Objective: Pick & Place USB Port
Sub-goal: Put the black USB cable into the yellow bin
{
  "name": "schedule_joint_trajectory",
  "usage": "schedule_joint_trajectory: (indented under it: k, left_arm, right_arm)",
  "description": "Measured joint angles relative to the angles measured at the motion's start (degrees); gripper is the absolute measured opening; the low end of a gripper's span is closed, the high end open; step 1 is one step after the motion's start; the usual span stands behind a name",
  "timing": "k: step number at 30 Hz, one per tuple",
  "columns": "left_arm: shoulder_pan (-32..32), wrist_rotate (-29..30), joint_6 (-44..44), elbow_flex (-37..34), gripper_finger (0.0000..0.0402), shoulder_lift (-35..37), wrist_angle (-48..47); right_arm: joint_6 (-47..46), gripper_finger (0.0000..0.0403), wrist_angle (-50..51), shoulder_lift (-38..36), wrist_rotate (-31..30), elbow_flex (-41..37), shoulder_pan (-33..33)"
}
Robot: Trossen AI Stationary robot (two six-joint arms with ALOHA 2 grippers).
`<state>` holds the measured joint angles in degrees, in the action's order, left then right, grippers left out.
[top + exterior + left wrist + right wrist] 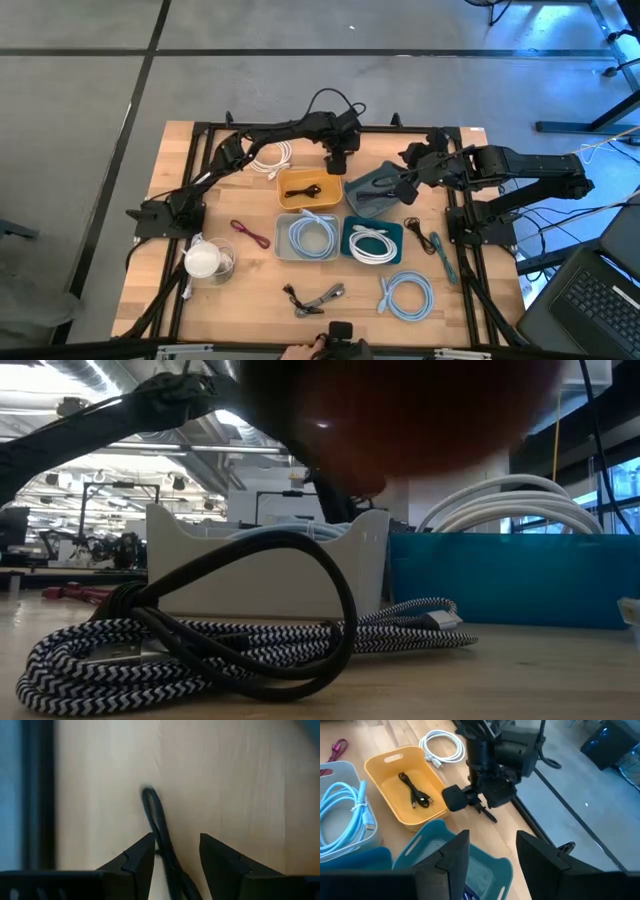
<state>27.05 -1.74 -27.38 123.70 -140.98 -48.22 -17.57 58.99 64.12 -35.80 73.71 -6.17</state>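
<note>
Black cable (pixel 160 837) lies looped on the pale wooden surface (pixel 250 300) near its far edge, just beyond the yellow bin (pixel 311 190), and the left claw (pixel 175 852) stands over it with its two fingers parted around the cord; whether they press on it cannot be told. Another short black cable (pixel 415 792) already lies inside the yellow bin. Beside that bin sits a tilted blue-grey bin (pixel 375 190), and the right claw (pixel 487 852) hovers over it with fingers partly open and nothing between them. In front of these stand a white bin (pixel 283 240) holding a light blue cable (pixel 313 233) and a teal bin (pixel 347 245) holding a white cable (pixel 375 245). A loose white cable (pixel 272 157) lies near the far edge by the left arm, a maroon cable (pixel 252 233) lies in the open wood toward the left, and a braided black-and-white cable (pixel 200 655) and a light blue coil (pixel 408 297) lie close to the near edge. Bare wood remains between the bins and the near edge.
</note>
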Motion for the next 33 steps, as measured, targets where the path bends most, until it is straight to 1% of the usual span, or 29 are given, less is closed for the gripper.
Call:
schedule_joint_trajectory:
  k: [12, 15, 17, 18, 19, 21, 22, 24, 25, 26, 28, 31, 33]
  left_arm:
    - [0.07, 0.55, 0.28, 0.02, 0.0143, -0.55, 0.14]
    - [0.06, 1.59, 0.07, -0.02, 0.0145, 1.53, -1.36]
    - [0.24, 1.53, 0.16, -0.02, 0.0146, 4.45, -3.34]
    - [0.52, 0.44, 0.71, -0.02, 0.0146, 6.25, -4.53]
    - [0.99, -1.93, 1.76, -0.02, 0.0145, 7.97, -6.08]
    - [2.29, -9.21, 4.52, -0.02, 0.0141, 11.61, -7.38]
    - [3.15, -14.1, 5.75, -0.08, 0.0138, 13.29, -8.02]
    - [4.37, -22.12, 7.34, -0.94, 0.0132, 16.98, -8.13]
    - [4.61, -24.62, 7.71, -1.78, 0.0129, 18.88, -8.22]
    - [4.78, -25.88, 7.77, -2.96, 0.0126, 20.89, -8.24]
    - [4.49, -26.18, 7.1, -6.05, 0.0121, 25.11, -8.69]
    - [3.78, -23.76, 6.68, -12.11, 0.0112, 32.88, -8.83]
    - [3.65, -22.02, 7.3, -17.38, 0.0107, 39.38, -8.69]
  right_arm:
    - [0.03, 0.0166, 0.05, 0.0, 0.03, -0.01, -0.04]
    - [0.02, 0.0166, 0.12, 0.0, 0.01, 0.0, -0.02]
    - [-0.29, 0.0166, 0.88, 0.27, -0.61, 0.0, 1.13]
    - [-0.41, 0.0166, 1.72, 0.87, -1.01, 0.02, 2.4]
    - [-0.43, 0.0166, 3.37, 1.72, -0.8, 0.02, 4.37]
    - [-0.85, 0.0166, 6.47, 4.42, 0.96, 0.02, 9.32]
    - [0.21, 0.0166, 6.98, 5.99, 2.72, 0.0, 12.05]
    - [5.51, 0.0166, 6.25, 9.29, 7.42, 0.0, 16.77]
    - [9.07, 0.0166, 4.6, 10.97, 10.24, -0.04, 18.94]
    - [13.05, 0.0166, 2.13, 12.54, 13.08, -0.04, 20.76]
    - [20.83, 0.0166, -4.1, 15.45, 19.98, -0.04, 24.61]
    - [28.65, 0.0166, -11.88, 19.38, 30.39, -0.04, 30.37]
    - [32.09, 0.0166, -14.81, 21.83, 34.21, -0.04, 33.48]
